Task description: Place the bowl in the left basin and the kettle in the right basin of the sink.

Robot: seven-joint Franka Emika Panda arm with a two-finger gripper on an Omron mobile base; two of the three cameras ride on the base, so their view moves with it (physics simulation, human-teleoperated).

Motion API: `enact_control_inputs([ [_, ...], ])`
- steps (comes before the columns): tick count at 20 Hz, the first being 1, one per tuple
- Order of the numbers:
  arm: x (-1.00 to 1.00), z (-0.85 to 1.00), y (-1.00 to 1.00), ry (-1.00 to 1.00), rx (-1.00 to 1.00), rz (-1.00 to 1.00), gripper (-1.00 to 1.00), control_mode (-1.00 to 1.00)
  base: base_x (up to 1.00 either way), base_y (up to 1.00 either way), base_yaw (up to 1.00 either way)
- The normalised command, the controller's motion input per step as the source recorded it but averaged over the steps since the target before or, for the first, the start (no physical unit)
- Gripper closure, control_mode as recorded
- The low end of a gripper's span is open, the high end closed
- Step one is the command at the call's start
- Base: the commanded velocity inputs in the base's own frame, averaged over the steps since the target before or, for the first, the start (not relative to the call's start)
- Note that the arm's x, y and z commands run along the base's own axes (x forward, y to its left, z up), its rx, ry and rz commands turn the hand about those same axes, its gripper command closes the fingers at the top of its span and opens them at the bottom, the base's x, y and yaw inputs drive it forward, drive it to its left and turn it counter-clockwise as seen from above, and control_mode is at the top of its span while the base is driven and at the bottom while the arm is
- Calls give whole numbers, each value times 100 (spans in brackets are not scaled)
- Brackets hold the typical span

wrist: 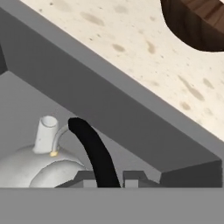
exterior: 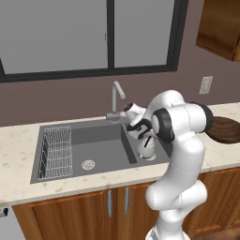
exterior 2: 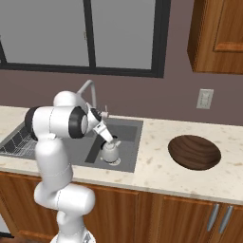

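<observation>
The small white kettle point(exterior: 146, 149) sits low inside the right basin point(exterior 2: 128, 142) of the dark-grey sink point(exterior: 84, 125); I cannot tell whether it touches the floor. My gripper point(wrist: 107, 179) is shut on the kettle's dark arched handle point(wrist: 94, 151), reaching down from above, with the short spout point(wrist: 46, 133) to its left in the hand view. The same gripper point(exterior 2: 110, 141) hangs over the kettle point(exterior 2: 110, 153). The wide dark-brown bowl point(exterior 2: 194, 152) rests on the counter to the right of the sink, partly behind my arm as the bowl point(exterior: 227, 130). The left basin point(exterior: 98, 152) holds only its wire rack.
A wire rack point(exterior: 56, 152) fills the left part of the left basin, with a round drain point(exterior: 88, 164) beside it. The silver faucet point(exterior: 115, 99) rises at the sink's back edge. Speckled counter point(exterior 2: 152, 156) lies between sink and bowl. A wall outlet point(exterior 2: 204, 98) and an upper cabinet point(exterior 2: 218, 33) stand above.
</observation>
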Motion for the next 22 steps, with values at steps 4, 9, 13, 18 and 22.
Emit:
enact_control_inputs([
  [4, 10, -44, 0, 0, 0, 0, 100, -100, 0, 0, 0],
  [9, 10, -41, 0, 0, 0, 0, 100, -100, 0, 0, 0],
  [13, 9, -44, 3, 0, 0, 0, -100, -100, 0, 0, 0],
  [18, -35, -6, 2, -7, 0, 0, -100, -100, 0, 0, 0],
  [22, -66, 30, 0, -14, 0, 0, -100, -100, 0, 0, 0],
])
